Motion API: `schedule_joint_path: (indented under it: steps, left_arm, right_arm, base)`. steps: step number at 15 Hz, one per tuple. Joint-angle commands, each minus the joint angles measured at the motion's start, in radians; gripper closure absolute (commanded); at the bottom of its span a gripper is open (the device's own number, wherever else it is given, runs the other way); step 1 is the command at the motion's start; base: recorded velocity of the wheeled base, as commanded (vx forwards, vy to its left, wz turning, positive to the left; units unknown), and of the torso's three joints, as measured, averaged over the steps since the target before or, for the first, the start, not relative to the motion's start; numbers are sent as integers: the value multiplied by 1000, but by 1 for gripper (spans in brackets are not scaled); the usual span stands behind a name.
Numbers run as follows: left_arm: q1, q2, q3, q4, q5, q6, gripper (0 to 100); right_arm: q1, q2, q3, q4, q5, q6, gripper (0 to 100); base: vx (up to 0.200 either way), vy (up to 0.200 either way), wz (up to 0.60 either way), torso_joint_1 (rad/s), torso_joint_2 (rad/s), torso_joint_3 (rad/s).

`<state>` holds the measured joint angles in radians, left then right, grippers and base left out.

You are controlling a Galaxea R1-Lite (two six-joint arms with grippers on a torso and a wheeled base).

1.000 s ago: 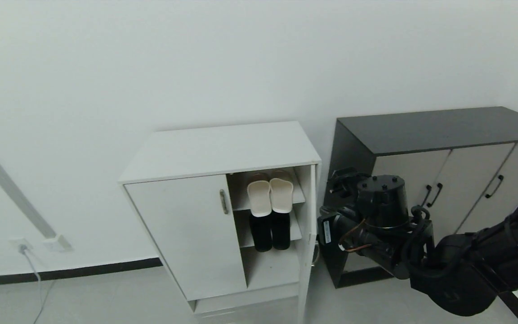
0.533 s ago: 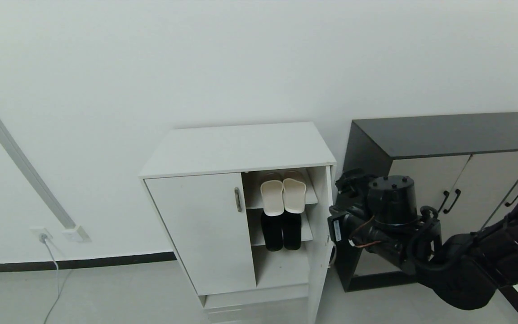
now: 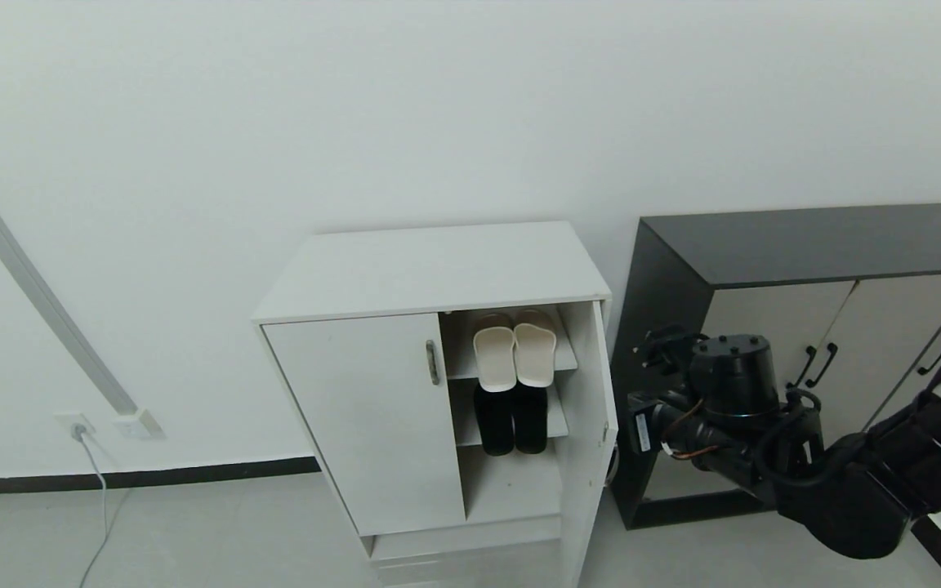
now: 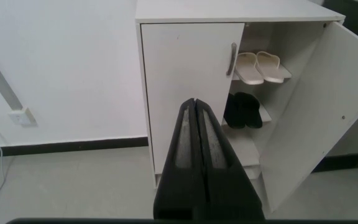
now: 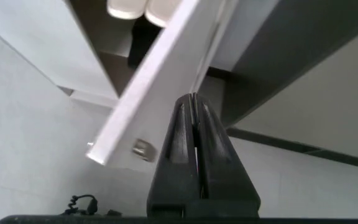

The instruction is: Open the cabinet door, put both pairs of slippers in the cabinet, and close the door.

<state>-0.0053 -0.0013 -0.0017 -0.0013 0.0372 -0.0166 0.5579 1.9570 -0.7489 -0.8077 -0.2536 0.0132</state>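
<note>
Head view: framing is unchanged from 0.5 s ago. The right arm (image 3: 732, 408) is now further right and lower, and more of the open door (image 3: 589, 425) inner face is exposed. White slippers (image 3: 514, 355) are seen on the cabinet (image 3: 430, 269) top shelf, black slippers (image 3: 511, 420) on the shelf below.
Left wrist view: left gripper (image 4: 194, 109) is pinched together, empty, facing the cabinet.
Right wrist view: right gripper (image 5: 194, 98) is likewise pressed together, nothing held, near the door handle (image 5: 143, 147).

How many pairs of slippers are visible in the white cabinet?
2. The white pair lies on the upper shelf, the black pair on the shelf below. The shut door may hide more.
</note>
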Motion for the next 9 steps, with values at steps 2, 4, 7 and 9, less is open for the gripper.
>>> schedule_joint_path:
  steps: [2,4,7,9]
  left_arm:
    - [1,1,0,0,1,0,100]
    - [1,1,0,0,1,0,100]
    - [1,1,0,0,1,0,100]
    - [1,1,0,0,0,0,100]
  right_arm:
    - [0,72,-46,-11,8,1,100]
    - [10,111,-78,-11,16,13,100]
    - [27,145,-129,-13,43,36,100]
    - [37,191,-205,-21,68,44,100]
  base:
    - [0,0,0,0,0,0]
    - [0,0,0,0,0,0]
    - [0,0,0,0,0,0]
    - [0,0,0,0,0,0]
